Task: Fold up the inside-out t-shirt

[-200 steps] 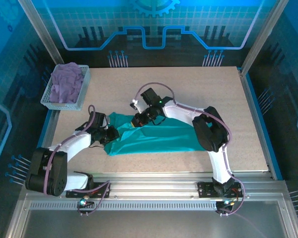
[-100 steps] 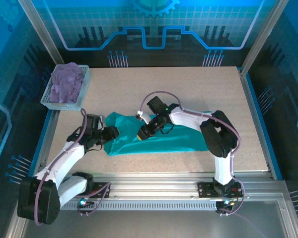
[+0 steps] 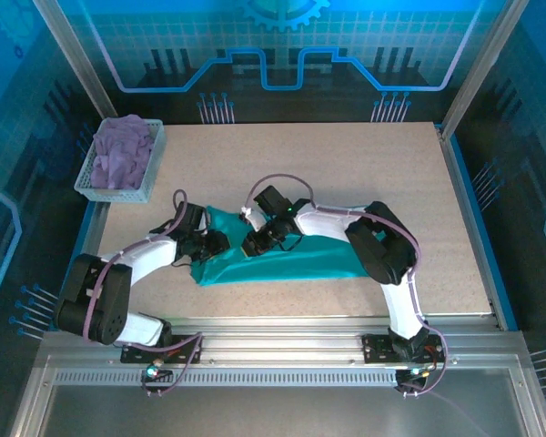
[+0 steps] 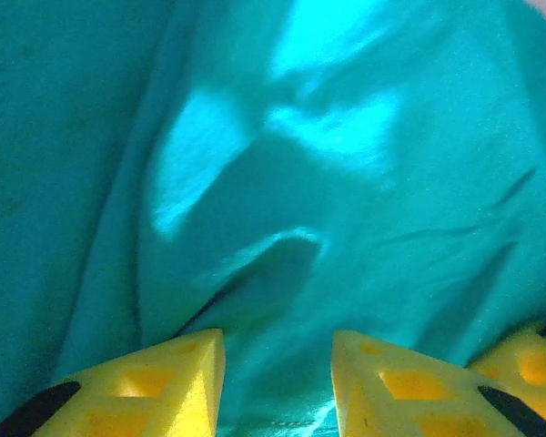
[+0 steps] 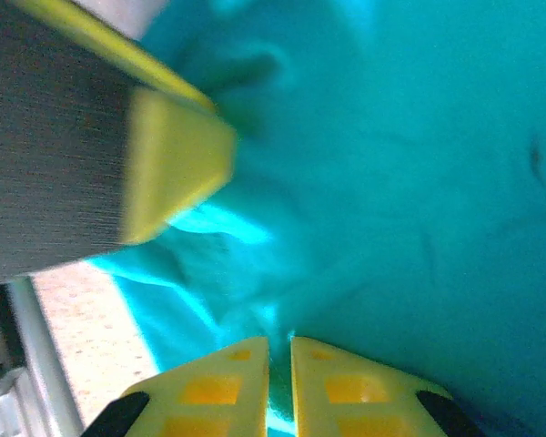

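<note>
Left end effector released, fingers parted over t-shirt; right end effector clenched on t-shirt fold, pinch partly cut off.

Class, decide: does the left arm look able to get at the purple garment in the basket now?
Probably yes. The left pincer rests on the teal t-shirt, and only bare table lies between it and the basket holding the purple garment.

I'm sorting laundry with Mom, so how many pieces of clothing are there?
2. The teal t-shirt lies spread on the table near the front. The lavender-purple garment is bunched in the white basket at the far left. More could be hidden under it.
</note>
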`<move>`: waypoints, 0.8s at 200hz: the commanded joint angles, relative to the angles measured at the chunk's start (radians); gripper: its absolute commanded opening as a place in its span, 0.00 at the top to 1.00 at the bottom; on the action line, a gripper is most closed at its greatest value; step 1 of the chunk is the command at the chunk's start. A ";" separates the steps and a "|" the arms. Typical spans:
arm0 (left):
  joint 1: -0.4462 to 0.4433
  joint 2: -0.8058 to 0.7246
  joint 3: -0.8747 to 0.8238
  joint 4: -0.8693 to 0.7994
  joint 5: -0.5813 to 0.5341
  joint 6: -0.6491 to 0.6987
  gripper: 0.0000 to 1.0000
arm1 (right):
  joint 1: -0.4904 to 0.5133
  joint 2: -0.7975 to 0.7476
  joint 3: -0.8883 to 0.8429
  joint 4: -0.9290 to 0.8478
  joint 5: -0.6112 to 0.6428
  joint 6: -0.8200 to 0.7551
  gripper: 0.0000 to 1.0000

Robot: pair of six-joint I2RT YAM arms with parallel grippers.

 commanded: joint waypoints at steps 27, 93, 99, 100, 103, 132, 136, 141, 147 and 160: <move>0.078 -0.187 -0.029 -0.013 -0.093 0.009 0.51 | -0.014 -0.028 -0.005 -0.044 -0.052 -0.045 0.77; 0.110 -0.093 0.082 -0.113 -0.227 0.084 0.08 | -0.068 -0.175 -0.089 0.050 -0.156 -0.060 0.58; 0.109 -0.063 0.102 -0.119 -0.224 0.095 0.05 | -0.075 -0.179 -0.096 0.055 -0.157 -0.059 0.57; 0.109 -0.058 0.104 -0.120 -0.224 0.096 0.05 | -0.076 -0.180 -0.097 0.056 -0.157 -0.059 0.57; 0.108 -0.044 0.114 -0.123 -0.223 0.100 0.04 | -0.079 -0.181 -0.102 0.061 -0.158 -0.056 0.56; 0.066 0.076 0.178 -0.134 -0.250 0.144 0.01 | -0.103 -0.200 -0.138 0.091 -0.165 -0.043 0.54; 0.061 0.089 0.182 -0.130 -0.251 0.146 0.01 | -0.105 -0.202 -0.144 0.094 -0.165 -0.042 0.54; 0.056 0.104 0.183 -0.123 -0.245 0.147 0.01 | -0.108 -0.207 -0.152 0.100 -0.165 -0.040 0.54; 0.050 0.126 0.187 -0.114 -0.231 0.148 0.01 | -0.111 -0.213 -0.162 0.107 -0.163 -0.037 0.55; 0.034 0.166 0.198 -0.111 -0.215 0.146 0.02 | -0.120 -0.225 -0.186 0.122 -0.164 -0.033 0.55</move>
